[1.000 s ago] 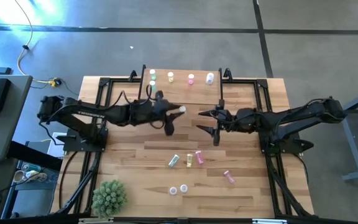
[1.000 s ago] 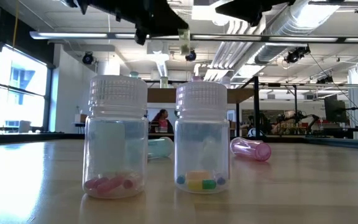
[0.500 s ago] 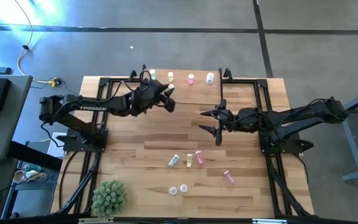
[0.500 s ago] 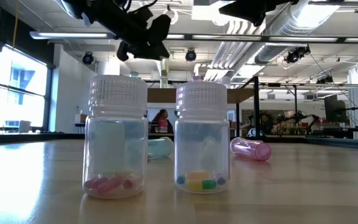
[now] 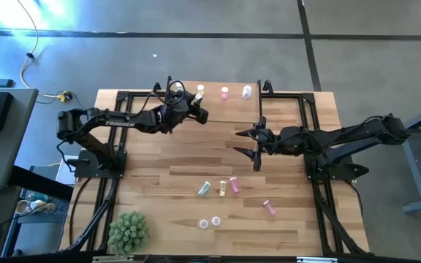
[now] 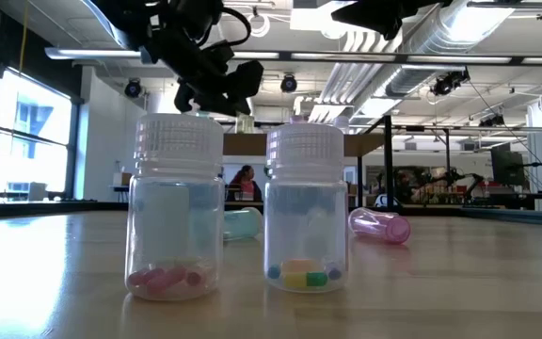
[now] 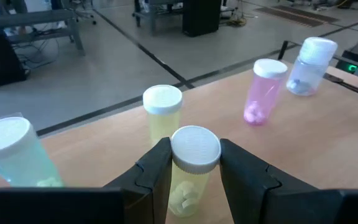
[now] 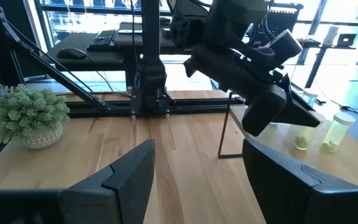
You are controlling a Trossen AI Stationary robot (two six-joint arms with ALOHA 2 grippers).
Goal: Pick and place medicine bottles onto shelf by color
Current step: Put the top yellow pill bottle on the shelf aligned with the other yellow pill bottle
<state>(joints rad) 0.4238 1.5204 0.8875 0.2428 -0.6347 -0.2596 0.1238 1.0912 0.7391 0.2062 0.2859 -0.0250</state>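
The left gripper (image 7: pixel 194 171) is over the shelf (image 5: pixel 229 109) at the table's far edge, its two fingers (image 7: pixel 157 168) pressed against the sides of a yellow bottle (image 7: pixel 191 171) with a white cap, held upright. Just behind that bottle in the left wrist view stands a second yellow bottle (image 7: pixel 161 112) on the shelf; a pale green one (image 7: pixel 17 155) stands to one side, and a pink bottle (image 7: pixel 263 92) and a clear lavender-white bottle (image 7: pixel 309 65) stand on the other, apart from each other along the board.

From above, the left arm reaches across the shelf's left part, covering the green bottles there, while the pink (image 5: pixel 225 92) and whitish (image 5: pixel 247 91) bottles stay in plain sight.

The right gripper (image 5: pixel 253 143) hangs over the middle of the table (image 5: pixel 159 161), near the shelf's black leg, jaws spread wide and holding nothing.

More bottles lie on the nearer half of the tabletop: a green one (image 5: pixel 205 188), a yellow one (image 5: pixel 223 188) and a pink one (image 5: pixel 234 185) close together, another pink one (image 5: pixel 270 208) off to the right, and two clear bottles (image 5: pixel 209 222) standing side by side closest to the front. A spiky green plant ball (image 5: pixel 129 231) sits at the near left corner, well apart from everything
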